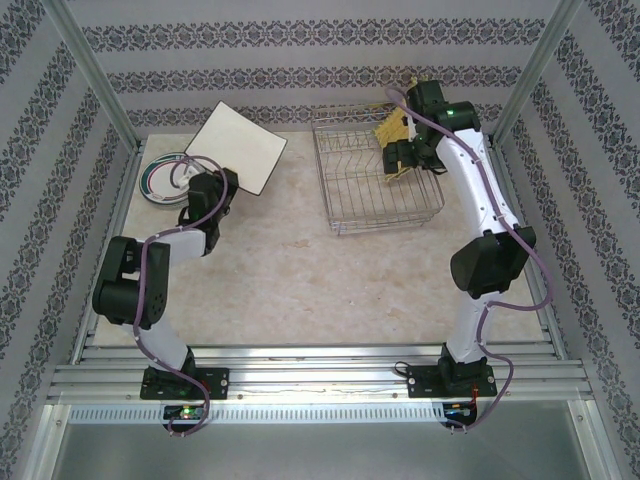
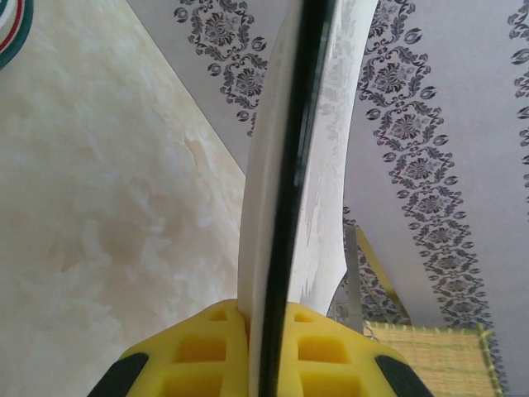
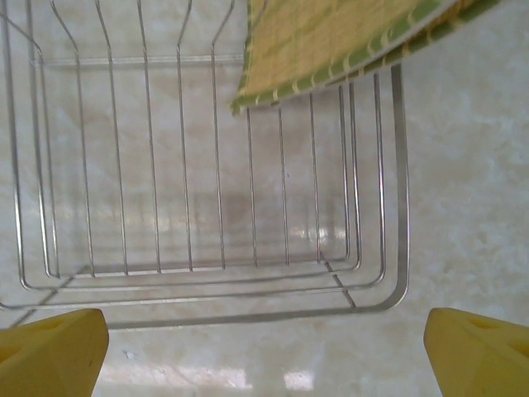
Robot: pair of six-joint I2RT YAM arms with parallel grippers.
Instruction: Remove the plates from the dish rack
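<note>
My left gripper (image 1: 214, 186) is shut on the near edge of a white square plate (image 1: 236, 146) with a dark rim, held tilted up over the left of the table. In the left wrist view that plate (image 2: 289, 165) stands edge-on, clamped between the yellow fingers (image 2: 207, 347). A round green-banded plate (image 1: 163, 181) lies flat on the table just to its left. The wire dish rack (image 1: 378, 178) sits at the back right. A yellow woven square plate (image 1: 391, 131) leans in its far right part. My right gripper (image 1: 402, 166) hovers open over the rack beside that plate (image 3: 331, 41), nothing between its fingertips (image 3: 50, 351).
Patterned walls and metal frame posts close in the table on three sides. The rack lies under the right gripper. Bare marble tabletop (image 1: 290, 270) stretches across the middle and front.
</note>
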